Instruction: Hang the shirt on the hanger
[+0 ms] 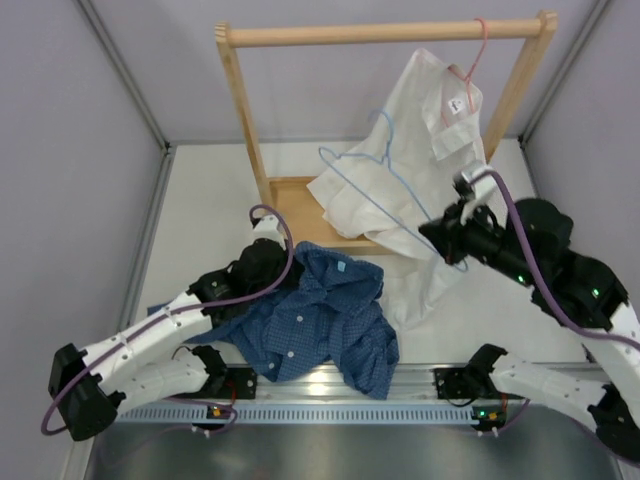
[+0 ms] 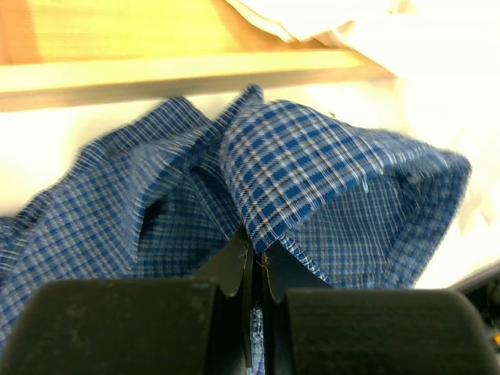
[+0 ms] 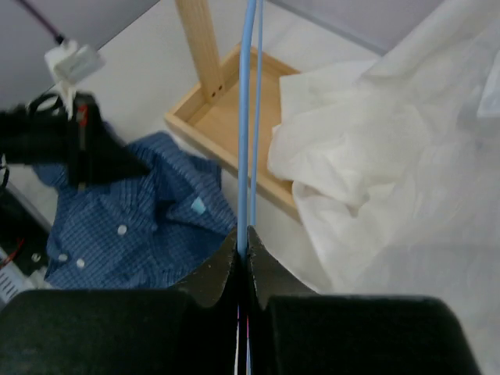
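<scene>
The left arm lies low, reaching from the near left corner toward the middle of the pale bench (image 1: pixel 205 200). Its tool (image 2: pixel 254 250) is pinched tight on a raised fold of the dark blue fine-checked button-up shirt (image 1: pixel 320 320), which lies crumpled at near centre, just in front of the wooden tray base (image 1: pixel 285 200) of the clothes rack. The right arm is folded at the right side, forearm angled left and far. Its tool (image 3: pixel 246 241) is clamped on the thin light-blue wire hanger (image 3: pixel 248 117), held up off the bench against a draped white shirt (image 1: pixel 430 110). It seems to grip the hanger near one corner, though that is hard to make out.
</scene>
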You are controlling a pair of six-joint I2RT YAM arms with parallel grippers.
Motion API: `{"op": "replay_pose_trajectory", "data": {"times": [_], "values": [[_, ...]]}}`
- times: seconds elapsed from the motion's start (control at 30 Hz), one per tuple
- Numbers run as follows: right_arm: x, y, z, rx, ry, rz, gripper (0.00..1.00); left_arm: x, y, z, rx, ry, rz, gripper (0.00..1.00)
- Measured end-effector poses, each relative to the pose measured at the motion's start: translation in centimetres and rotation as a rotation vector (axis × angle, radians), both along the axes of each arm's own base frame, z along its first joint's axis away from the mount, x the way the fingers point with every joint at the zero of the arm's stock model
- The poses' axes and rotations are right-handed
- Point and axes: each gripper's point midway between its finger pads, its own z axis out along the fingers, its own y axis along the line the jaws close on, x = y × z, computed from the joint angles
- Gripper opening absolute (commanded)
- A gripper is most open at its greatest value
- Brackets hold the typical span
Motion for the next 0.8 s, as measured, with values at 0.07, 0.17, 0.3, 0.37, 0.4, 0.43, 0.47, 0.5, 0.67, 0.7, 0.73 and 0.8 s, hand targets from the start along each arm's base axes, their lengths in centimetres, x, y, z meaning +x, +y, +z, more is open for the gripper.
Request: {"op": "replay_pose_trajectory", "data": {"times": [0.07,0.17,0.3,0.37,0.4,0.43,0.47,0.5,0.67,0.7,0.73,0.8], "values": [[-3.5,-1.9,-3.2,0.001,0.052,0.049,0.00,0.9,0.5,0.0,0.007,0.010,0.030,0.00],[-7.6,-3.5,-6.2,0.032,0.099,0.124,0.00,2.5,1.3,-0.5,0.013,0.043,0.070,0.00],[-10.7,-3.8,-9.4,0.045,0.177,0.212,0.00,3.7,1.6,-1.2,0.024,0.086,0.089,0.00],[-11.7,-3.7,-11.0,0.037,0.228,0.245,0.00,4.1,1.4,-1.2,0.023,0.098,0.083,0.00],[-12.0,-3.6,-11.5,0.034,0.250,0.256,0.00,4.3,1.2,-1.1,0.021,0.103,0.078,0.00],[-12.2,-3.6,-11.9,0.031,0.265,0.265,0.00,4.5,0.8,-0.9,0.016,0.105,0.069,0.00],[-12.4,-3.5,-12.4,0.028,0.281,0.271,0.00,4.6,0.6,-0.7,0.012,0.106,0.062,0.00],[-12.5,-3.4,-12.7,0.025,0.294,0.275,0.00,4.7,0.4,-0.5,0.006,0.106,0.055,0.00],[-12.6,-3.2,-14.0,0.013,0.329,0.275,0.00,4.0,-0.8,0.0,-0.035,0.125,-0.015,0.00],[-12.5,-3.2,-14.4,0.010,0.339,0.270,0.00,3.8,-1.1,0.1,-0.045,0.133,-0.033,0.00],[-12.4,-3.1,-14.8,0.006,0.346,0.266,0.00,3.5,-1.4,0.2,-0.055,0.137,-0.048,0.00],[-12.2,-3.0,-15.6,-0.005,0.366,0.258,0.00,3.1,-1.7,0.5,-0.072,0.141,-0.074,0.00]]}}
